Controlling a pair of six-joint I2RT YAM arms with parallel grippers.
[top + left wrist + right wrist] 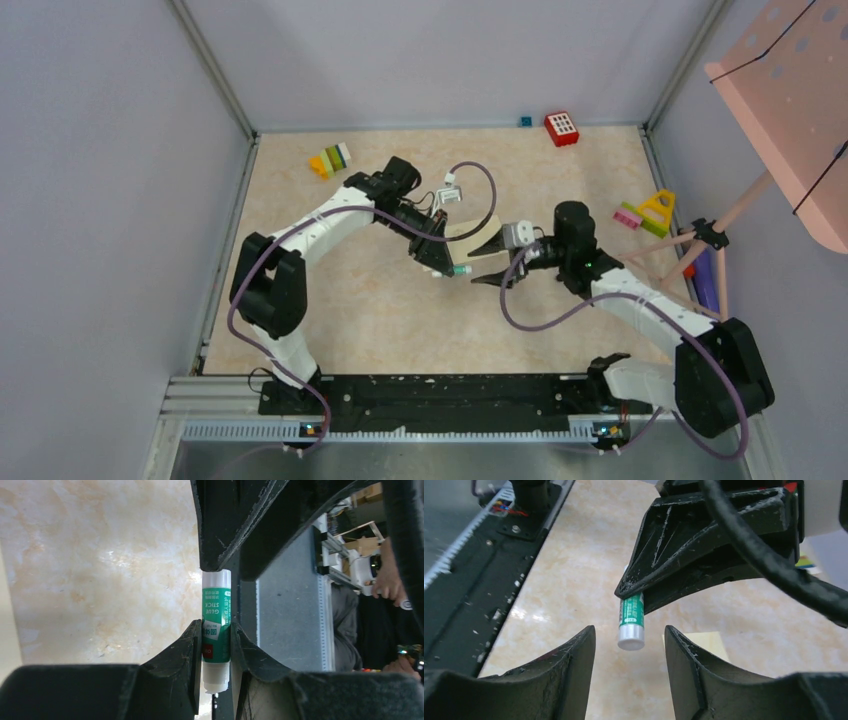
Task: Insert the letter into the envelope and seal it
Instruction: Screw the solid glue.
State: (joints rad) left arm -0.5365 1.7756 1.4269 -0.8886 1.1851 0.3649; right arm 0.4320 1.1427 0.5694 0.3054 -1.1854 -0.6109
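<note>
The marbled table is carrying everything, and at its far right a pink perforated board is leaning in on a tripod stand. Both arms are reaching toward the middle, their tools facing each other.

The envelope is lying flat on the table at the centre. The two tools are hanging over it and covering much of its face, so only a pale cream strip is showing between them.

Toy blocks are sitting well apart from it: an orange, yellow and green cluster at the far left, a red block at the far edge, and a yellow triangle piece on the right.

The left gripper is clamping a green glue stick across its body. The right gripper is standing with its jaws spread, the stick's white end sitting between the fingers with a gap on each side.
</note>
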